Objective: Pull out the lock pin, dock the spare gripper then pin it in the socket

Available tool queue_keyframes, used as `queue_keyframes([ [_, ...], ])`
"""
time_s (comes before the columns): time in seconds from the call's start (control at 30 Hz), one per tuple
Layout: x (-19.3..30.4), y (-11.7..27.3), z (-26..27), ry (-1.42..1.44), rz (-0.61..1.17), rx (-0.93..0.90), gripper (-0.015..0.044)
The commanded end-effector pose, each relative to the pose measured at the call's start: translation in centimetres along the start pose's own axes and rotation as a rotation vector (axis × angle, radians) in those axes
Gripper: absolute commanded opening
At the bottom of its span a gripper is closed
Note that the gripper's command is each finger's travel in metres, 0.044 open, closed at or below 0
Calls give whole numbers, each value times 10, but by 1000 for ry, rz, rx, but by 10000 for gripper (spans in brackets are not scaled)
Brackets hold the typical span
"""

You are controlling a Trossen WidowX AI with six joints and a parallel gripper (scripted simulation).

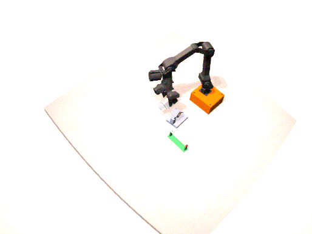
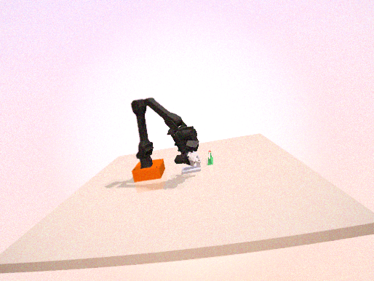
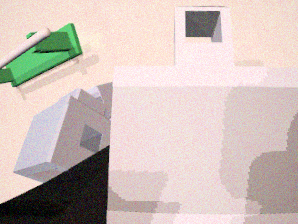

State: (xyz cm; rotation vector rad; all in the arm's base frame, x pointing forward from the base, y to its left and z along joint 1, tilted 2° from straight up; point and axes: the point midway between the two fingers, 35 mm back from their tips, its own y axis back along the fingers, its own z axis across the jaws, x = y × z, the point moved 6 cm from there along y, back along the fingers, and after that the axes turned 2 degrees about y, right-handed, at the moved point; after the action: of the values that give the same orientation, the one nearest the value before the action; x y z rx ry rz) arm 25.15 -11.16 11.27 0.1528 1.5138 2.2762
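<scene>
Pale tabletop [image 1: 127,170] [image 2: 189,215] held everything up. The pincer [image 1: 172,103] [image 2: 190,160] was part-way open, squeezing the white spare gripper [image 1: 164,105] [image 2: 194,159] [image 3: 170,130], probably to carry it to the grey mount [image 1: 183,119] [image 2: 191,169] [image 3: 47,135] beside it. The pin [image 3: 30,46] lay on the green rack [image 1: 177,143] [image 2: 210,160] [image 3: 37,60].

Between my black fingers [image 1: 173,99] [image 2: 180,159] is the white, boxy spare gripper [image 1: 164,105] [image 2: 194,160] [image 3: 175,140], its square-holed spigot [image 3: 204,52] at the top in the wrist view. Left of it there stands the pale grey, angular mount [image 1: 181,121] [image 2: 191,170] [image 3: 49,135]. From above, the mount lies between my orange, box-shaped base [image 1: 209,106] [image 2: 150,174] and the long green cradle [image 1: 177,142] [image 2: 210,161] [image 3: 36,59]; the slim, whitish, red-ended pin [image 1: 186,146] [image 2: 209,151] [image 3: 29,45] rests along the cradle, on its uprights.
</scene>
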Motion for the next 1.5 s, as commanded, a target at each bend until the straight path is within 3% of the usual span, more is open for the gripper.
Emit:
queue_keyframes([
  [0.0,7,0,0,-36,31,-51,0],
  [1.47,79,29,18,-665,340,-701,0],
])
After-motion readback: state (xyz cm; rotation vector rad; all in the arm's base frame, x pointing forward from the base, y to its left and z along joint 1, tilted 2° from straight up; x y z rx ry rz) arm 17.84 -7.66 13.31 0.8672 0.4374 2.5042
